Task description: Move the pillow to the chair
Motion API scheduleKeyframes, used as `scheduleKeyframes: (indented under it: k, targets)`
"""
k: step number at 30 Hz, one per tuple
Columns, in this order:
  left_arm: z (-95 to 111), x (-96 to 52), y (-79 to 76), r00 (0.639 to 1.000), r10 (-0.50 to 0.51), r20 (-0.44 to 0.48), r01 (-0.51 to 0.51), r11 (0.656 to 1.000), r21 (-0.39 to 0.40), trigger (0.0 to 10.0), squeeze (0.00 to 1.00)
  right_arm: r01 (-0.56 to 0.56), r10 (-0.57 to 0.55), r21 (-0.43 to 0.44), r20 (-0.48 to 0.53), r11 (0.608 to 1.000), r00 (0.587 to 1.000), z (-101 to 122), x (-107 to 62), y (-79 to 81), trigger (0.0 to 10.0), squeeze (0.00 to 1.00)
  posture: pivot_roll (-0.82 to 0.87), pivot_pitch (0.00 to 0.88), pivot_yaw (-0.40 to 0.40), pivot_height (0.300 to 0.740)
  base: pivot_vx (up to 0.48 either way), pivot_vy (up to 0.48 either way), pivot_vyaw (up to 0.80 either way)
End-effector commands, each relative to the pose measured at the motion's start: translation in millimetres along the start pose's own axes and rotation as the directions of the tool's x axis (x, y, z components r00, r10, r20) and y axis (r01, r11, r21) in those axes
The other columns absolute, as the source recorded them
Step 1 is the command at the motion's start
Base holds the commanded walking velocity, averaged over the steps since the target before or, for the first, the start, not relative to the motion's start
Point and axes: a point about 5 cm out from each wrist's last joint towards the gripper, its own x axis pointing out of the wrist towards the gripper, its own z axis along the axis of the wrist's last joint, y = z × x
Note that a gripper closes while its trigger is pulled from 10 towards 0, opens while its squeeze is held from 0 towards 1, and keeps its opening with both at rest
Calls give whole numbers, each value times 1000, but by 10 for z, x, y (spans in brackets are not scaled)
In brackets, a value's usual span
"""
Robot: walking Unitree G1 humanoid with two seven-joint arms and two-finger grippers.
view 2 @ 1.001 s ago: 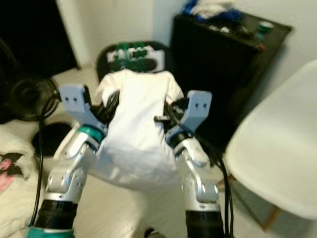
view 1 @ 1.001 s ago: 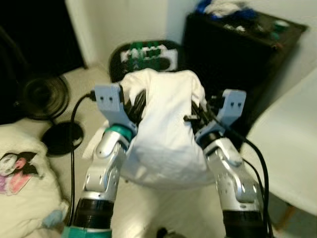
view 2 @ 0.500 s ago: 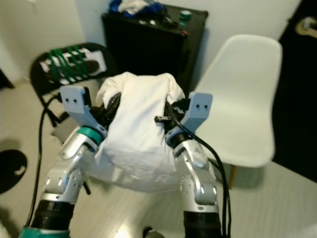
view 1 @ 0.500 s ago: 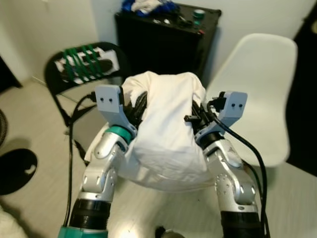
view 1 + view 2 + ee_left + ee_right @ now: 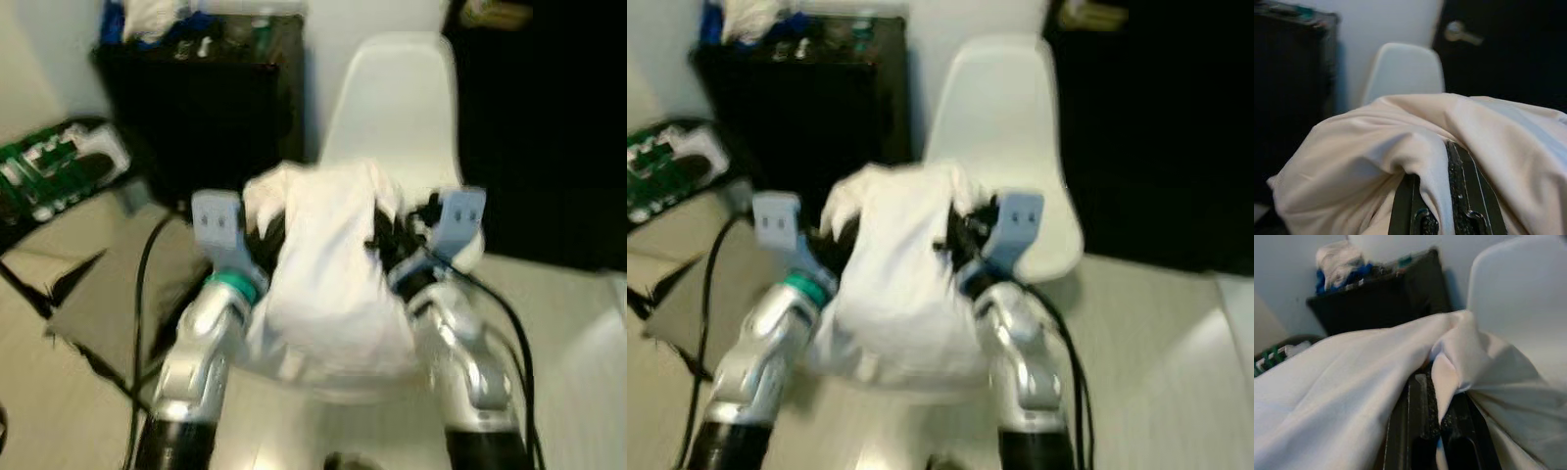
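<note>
We recorded a plain white pillow [image 5: 328,284], a white moulded chair [image 5: 392,103], a black cabinet [image 5: 201,98], a black door [image 5: 1508,49], and silver arms with black fingers [image 5: 1469,196] and pale blue wrist brackets [image 5: 217,220].

Both eye views smeared by motion blur, edges soft all over. Pillow [image 5: 328,274] brightest, near washed out, folds barely readable. Room right of white chair [image 5: 392,108] falls to solid black. Dark cabinet [image 5: 201,93] detail lost (clutter on top only colour smudges). Wrist views sharper, dim, background soft.
</note>
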Motion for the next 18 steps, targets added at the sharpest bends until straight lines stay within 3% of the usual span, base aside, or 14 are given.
scheduleKeyframes:
  k: [1, 15, 18]
  targets:
    - [75, 42, -195, 993, -111, 37, 111, 994, 8, 10000, 0, -127, 127, 4, 36, 992, 991, 58, 53, 278, 10000, 0, 1, 0, 80, 740, 0, 0, -800]
    - [77, 38, -239, 989, -141, 37, 141, 990, 0, 10000, 0, -116, 116, 1, 33, 993, 993, 32, 13, 265, 10000, 0, -7, 0, 93, 740, 0, 0, -800]
    - [89, 41, -250, 988, -147, 45, 147, 989, -8, 10000, 0, -112, 112, 0, 34, 994, 993, 33, 10, 256, 10000, 0, -4, 0, 92, 740, 0, 0, 0]
